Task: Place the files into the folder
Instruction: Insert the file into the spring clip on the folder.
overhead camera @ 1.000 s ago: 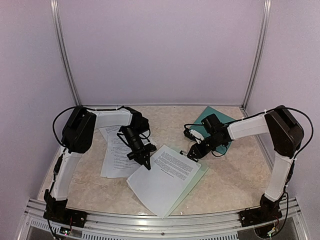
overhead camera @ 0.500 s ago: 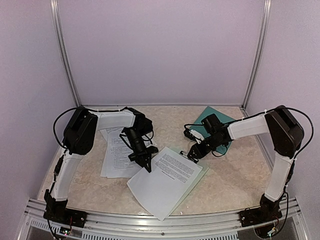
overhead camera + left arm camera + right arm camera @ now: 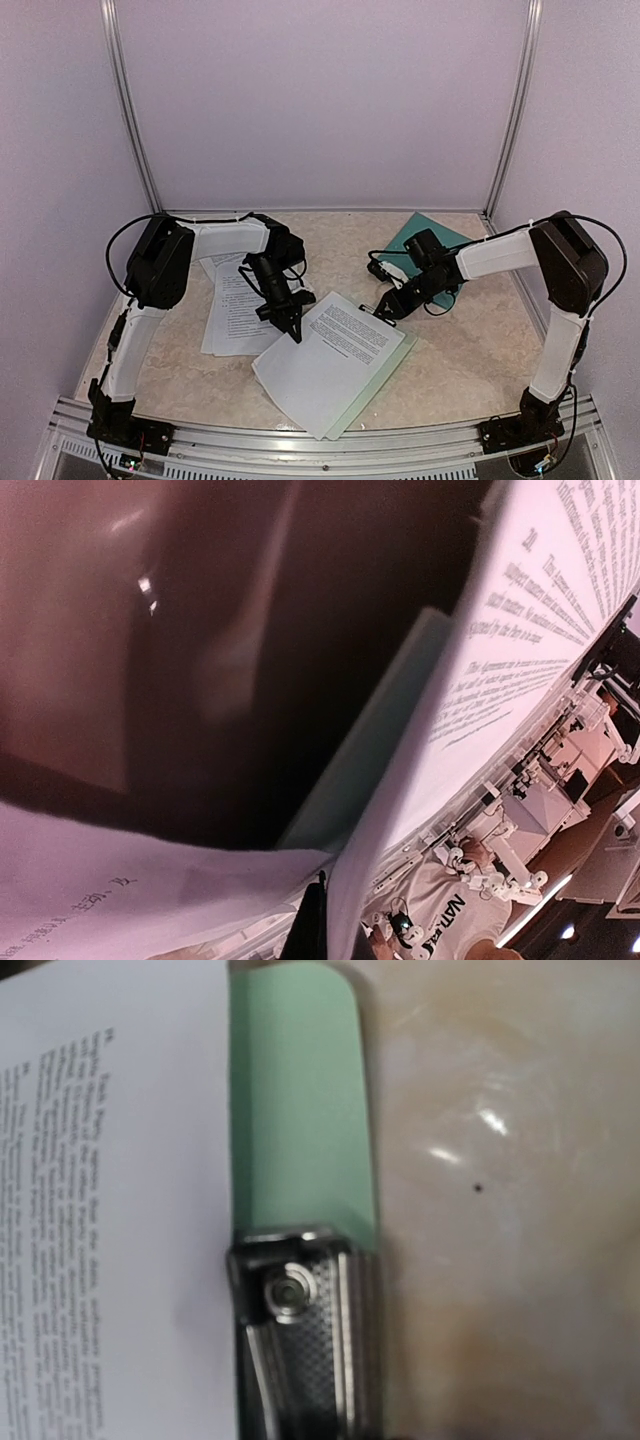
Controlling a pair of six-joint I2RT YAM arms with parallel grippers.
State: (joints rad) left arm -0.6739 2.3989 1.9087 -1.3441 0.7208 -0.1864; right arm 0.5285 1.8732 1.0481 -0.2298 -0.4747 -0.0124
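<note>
The files point(image 3: 232, 310) are found outside the folder point(image 3: 425, 222); one is pinched by left gripper point(image 3: 293, 328); whether right gripper point(image 3: 388, 308) is closed cannot be told.

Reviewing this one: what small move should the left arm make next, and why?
Probably draw the top sheet away from the silver clip, off the mint clipboard. The left gripper is shut on the sheet's left edge, and the right gripper sits at the clip. The teal folder lies apart at the back.

Lab booth: plain walls point(image 3: 320, 100), aluminium frame point(image 3: 300, 425)
</note>
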